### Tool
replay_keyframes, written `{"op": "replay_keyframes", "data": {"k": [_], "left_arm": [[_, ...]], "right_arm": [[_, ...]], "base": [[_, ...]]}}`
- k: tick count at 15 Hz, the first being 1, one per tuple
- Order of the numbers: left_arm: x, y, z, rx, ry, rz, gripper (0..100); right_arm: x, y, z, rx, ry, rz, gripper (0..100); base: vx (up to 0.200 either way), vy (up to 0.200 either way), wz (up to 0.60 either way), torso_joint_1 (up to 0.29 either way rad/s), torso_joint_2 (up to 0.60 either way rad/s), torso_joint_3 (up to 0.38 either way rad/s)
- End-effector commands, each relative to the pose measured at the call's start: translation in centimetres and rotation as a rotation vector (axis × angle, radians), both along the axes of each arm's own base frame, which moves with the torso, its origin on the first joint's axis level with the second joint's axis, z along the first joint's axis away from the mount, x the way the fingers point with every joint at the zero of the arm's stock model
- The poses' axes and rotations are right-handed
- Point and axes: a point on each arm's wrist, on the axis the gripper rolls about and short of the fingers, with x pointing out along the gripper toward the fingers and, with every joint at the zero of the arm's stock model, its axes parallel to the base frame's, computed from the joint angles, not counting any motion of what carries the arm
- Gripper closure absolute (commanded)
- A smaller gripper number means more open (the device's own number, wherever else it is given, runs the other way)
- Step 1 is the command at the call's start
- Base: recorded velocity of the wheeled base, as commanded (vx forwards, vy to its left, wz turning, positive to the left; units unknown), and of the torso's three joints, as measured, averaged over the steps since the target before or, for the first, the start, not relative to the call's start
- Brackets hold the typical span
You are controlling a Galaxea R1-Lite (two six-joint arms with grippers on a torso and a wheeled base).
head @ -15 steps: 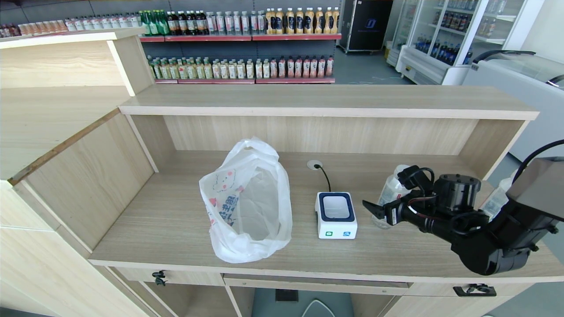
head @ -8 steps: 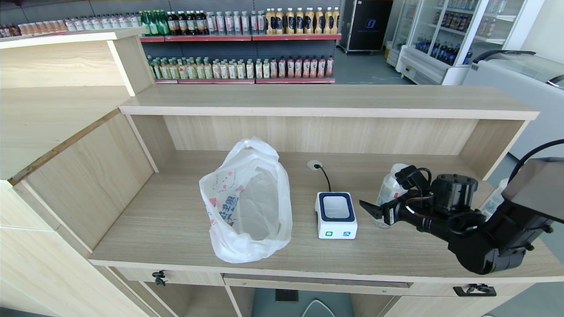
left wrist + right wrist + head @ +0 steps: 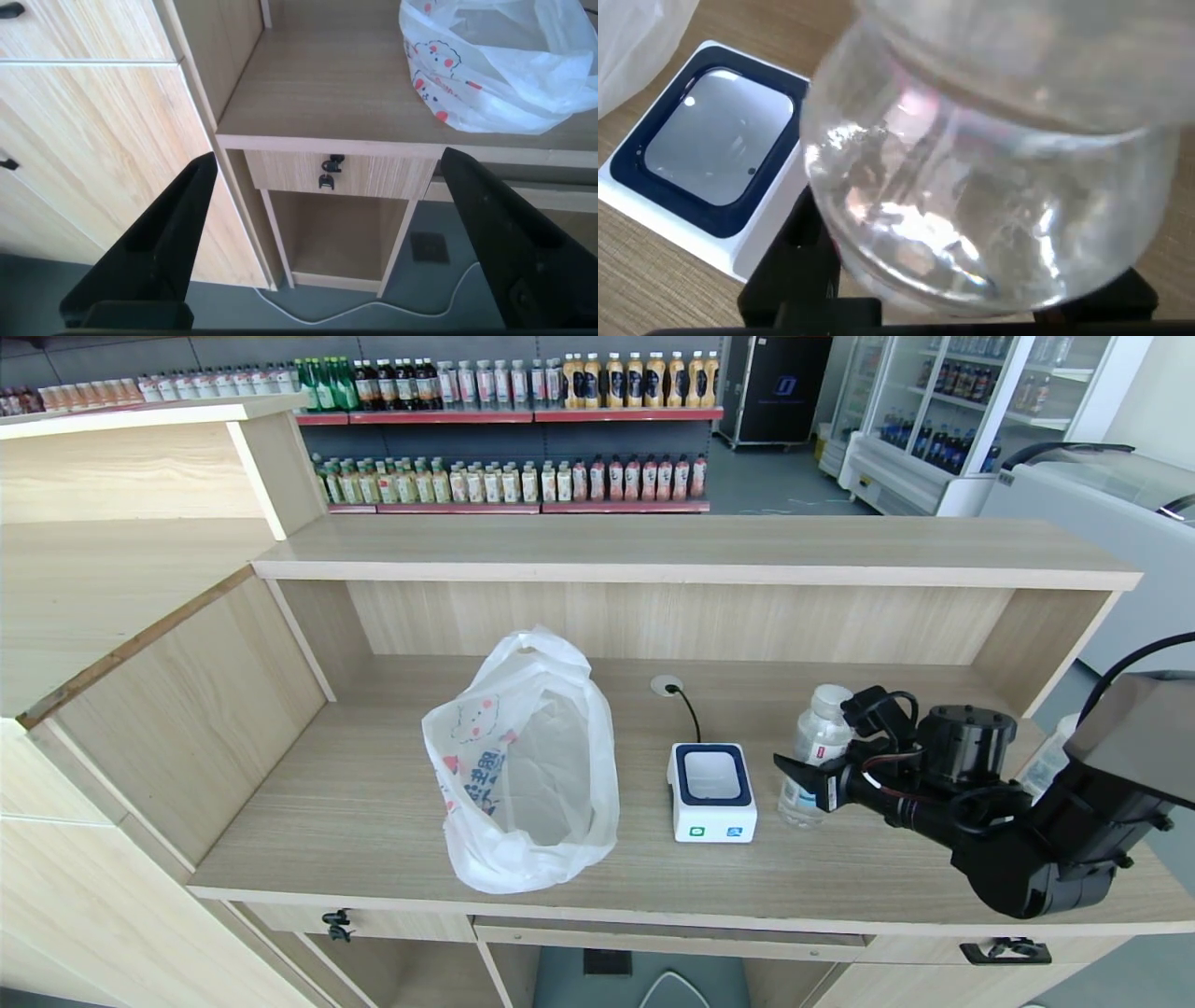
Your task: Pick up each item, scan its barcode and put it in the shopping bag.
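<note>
A clear water bottle (image 3: 810, 756) with a white cap stands upright just right of the white scanner (image 3: 711, 791) with its dark blue window. My right gripper (image 3: 826, 739) is shut on the bottle from the right side. In the right wrist view the bottle (image 3: 990, 187) looms close between the dark fingers (image 3: 799, 280), with the scanner (image 3: 701, 159) just beyond it. The white shopping bag (image 3: 523, 775) stands open-mouthed left of the scanner. My left gripper (image 3: 327, 252) hangs open below the counter's front left corner, with the bag (image 3: 505, 65) up on the counter above it.
A second clear bottle (image 3: 1047, 761) stands at the counter's right end, partly hidden by my right arm. The scanner's black cable (image 3: 688, 709) runs to a hole in the counter. Wooden walls (image 3: 187, 709) close the desk at the left and back. A key (image 3: 329, 171) hangs in the left drawer.
The bottle in my right gripper has stayed about upright and shifted slightly left toward the scanner. The bag and scanner have stayed put.
</note>
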Motion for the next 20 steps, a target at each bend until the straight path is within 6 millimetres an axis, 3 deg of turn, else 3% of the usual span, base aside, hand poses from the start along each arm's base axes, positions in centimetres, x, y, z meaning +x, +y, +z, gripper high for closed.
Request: {"op": "replay_keyframes", "data": {"k": [1,5,6,8,9,12,14,16,20], "left_arm": [[0.0,0.0,0.0,-0.001,0.0,0.001,0],[0.0,0.0,0.0,0.001,0.0,0.001,0],[0.0,0.0,0.0,-0.001,0.0,0.001,0],[0.0,0.0,0.0,-0.001,0.001,0.001,0],[0.0,0.0,0.0,-0.001,0.0,0.001,0],[0.0,0.0,0.0,-0.001,0.0,0.001,0],[0.0,0.0,0.0,-0.001,0.0,0.001,0],[0.0,0.0,0.0,-0.001,0.001,0.001,0],[0.0,0.0,0.0,-0.001,0.0,0.001,0]], "right_arm": [[0.0,-0.1,0.1,0.004,-0.007,-0.002,100],[-0.4,-0.3,0.6,0.02,-0.017,-0.015,100],[-0.8,-0.9,1.4,0.027,-0.024,-0.025,100],[-1.7,-1.2,4.3,0.114,-0.037,0.041,100],[-2.7,-1.2,6.7,0.171,-0.043,0.091,100],[-6.9,-2.0,14.1,0.36,-0.046,0.293,100],[-9.4,-2.9,17.8,0.454,-0.058,0.439,100],[-11.9,-3.6,19.9,0.486,-0.043,0.57,100],[-14.3,-3.1,21.1,0.56,0.043,0.67,100]], "base": [[0.0,0.0,0.0,0.0,0.0,0.0],[0.0,0.0,0.0,0.0,0.0,0.0],[0.0,0.0,0.0,0.0,0.0,0.0],[0.0,0.0,0.0,0.0,0.0,0.0],[0.0,0.0,0.0,0.0,0.0,0.0],[0.0,0.0,0.0,0.0,0.0,0.0],[0.0,0.0,0.0,0.0,0.0,0.0],[0.0,0.0,0.0,0.0,0.0,0.0],[0.0,0.0,0.0,0.0,0.0,0.0]]}}
